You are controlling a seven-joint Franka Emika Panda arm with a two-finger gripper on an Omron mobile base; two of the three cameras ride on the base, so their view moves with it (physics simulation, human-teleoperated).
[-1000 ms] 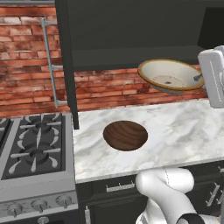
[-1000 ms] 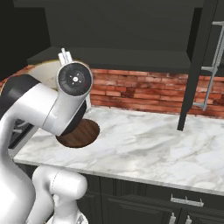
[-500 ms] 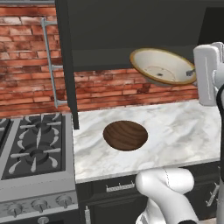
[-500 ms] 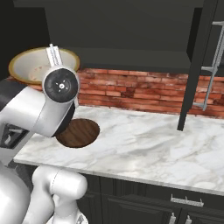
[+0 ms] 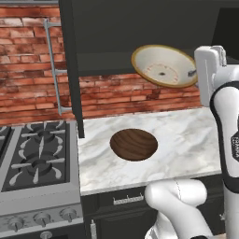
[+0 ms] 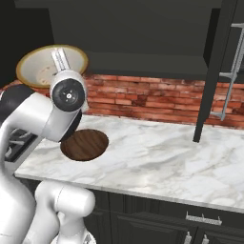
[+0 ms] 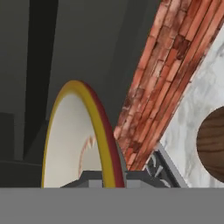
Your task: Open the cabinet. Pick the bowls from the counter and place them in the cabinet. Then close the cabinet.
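The cream bowl (image 5: 161, 65) with a tan rim hangs tilted in the air in front of the open cabinet (image 5: 140, 28), level with its bottom shelf edge. My gripper (image 5: 192, 73) is shut on the bowl's right rim. In the hand view the bowl (image 7: 70, 140) stands edge-on between my fingertips. From the right the cream bowl (image 6: 45, 64) sits just above and behind my wrist. The dark brown wood-grain bowl (image 5: 133, 144) lies flat on the marble counter (image 5: 186, 140), well below the gripper, also seen as the brown bowl (image 6: 86, 144) beside my arm.
The cabinet's left door (image 5: 70, 65) swings out over the counter's left end, with its silver bar handle (image 5: 53, 70). The other door (image 6: 217, 71) stands open on the right. A gas stove (image 5: 32, 158) adjoins the counter on the left. A brick wall (image 5: 140, 91) backs the counter.
The arm has lifted the cream bowl upward and leftward, from just above the brick wall to the level of the cabinet's opening. The brown bowl has not moved.
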